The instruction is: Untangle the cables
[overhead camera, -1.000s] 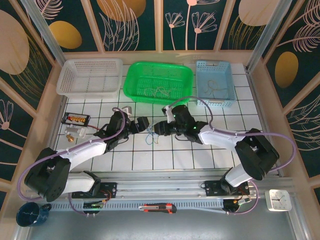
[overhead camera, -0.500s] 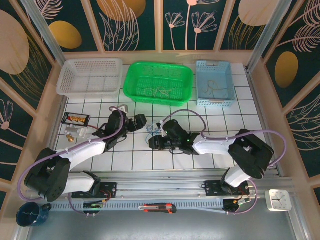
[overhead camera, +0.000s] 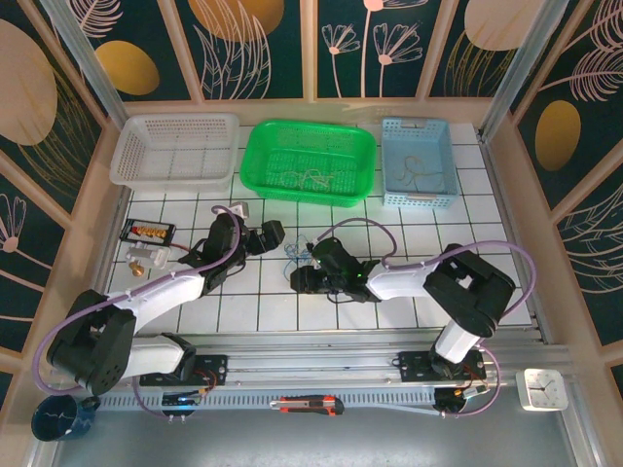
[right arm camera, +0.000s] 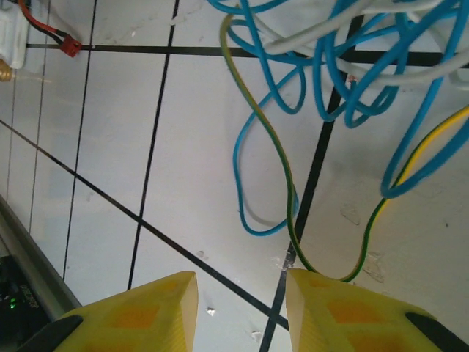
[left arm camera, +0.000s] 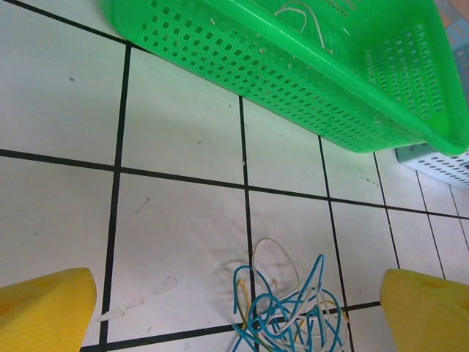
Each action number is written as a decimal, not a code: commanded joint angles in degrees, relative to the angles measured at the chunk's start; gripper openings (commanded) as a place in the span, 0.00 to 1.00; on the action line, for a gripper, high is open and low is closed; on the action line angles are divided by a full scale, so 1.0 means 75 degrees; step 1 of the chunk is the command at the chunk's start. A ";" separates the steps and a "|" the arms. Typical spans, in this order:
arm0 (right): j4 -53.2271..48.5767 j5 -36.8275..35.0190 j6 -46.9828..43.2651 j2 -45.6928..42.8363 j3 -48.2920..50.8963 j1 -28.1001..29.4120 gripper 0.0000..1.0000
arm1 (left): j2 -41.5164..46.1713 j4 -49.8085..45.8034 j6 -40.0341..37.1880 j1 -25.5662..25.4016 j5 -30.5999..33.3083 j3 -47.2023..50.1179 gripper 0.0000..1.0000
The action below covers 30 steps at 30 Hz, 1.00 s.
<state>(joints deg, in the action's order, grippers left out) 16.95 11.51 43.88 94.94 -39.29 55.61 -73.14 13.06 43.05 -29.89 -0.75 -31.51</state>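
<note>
Cables (left arm camera: 289,315) lie in tangled loops; long axis seemingly unclear.

Blue, white, yel-green cables (left arm camera: 289,317), green basket (left arm camera: 293,66), yellow fingers (right arm camera: 139,315), white tiles (left arm camera: 183,242) w/ blk grid

three baskets on far side of white tiled desk (overhead camera: 467,233): white basket (overhead camera: 175,119) left, green basket (overhead camera: 310,125) middle, blue basket (overhead camera: 417,123) right. near edge: clock (overhead camera: 541,388) right, blue mug (overhead camera: 60,416) left, red-black knife (overhead camera: 310,405) between.
</note>
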 commanded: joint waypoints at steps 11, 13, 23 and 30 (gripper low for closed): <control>-0.0080 -0.0352 0.0033 0.0606 -0.0748 -0.0139 0.37 | 0.0188 0.0227 -0.0196 0.0071 0.0065 -0.0065 0.99; -0.0098 -0.0351 0.0053 0.0677 -0.0779 -0.0138 0.37 | 0.0190 0.0238 -0.0191 0.0071 0.0065 -0.0071 0.99; -0.0343 -0.0429 0.0121 0.0124 -0.0437 -0.0047 0.37 | 0.0202 0.0318 -0.0173 0.0071 0.0021 -0.0027 0.99; -0.0537 -0.0459 0.0081 0.0010 -0.0358 -0.0038 0.37 | 0.0086 0.0429 -0.0134 0.0071 -0.0042 -0.0054 0.99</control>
<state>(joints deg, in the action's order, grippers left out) 14.59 9.80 44.05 96.14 -42.96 54.87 -72.58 13.98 42.65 -29.89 -0.84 -31.51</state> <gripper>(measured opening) 0.368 0.988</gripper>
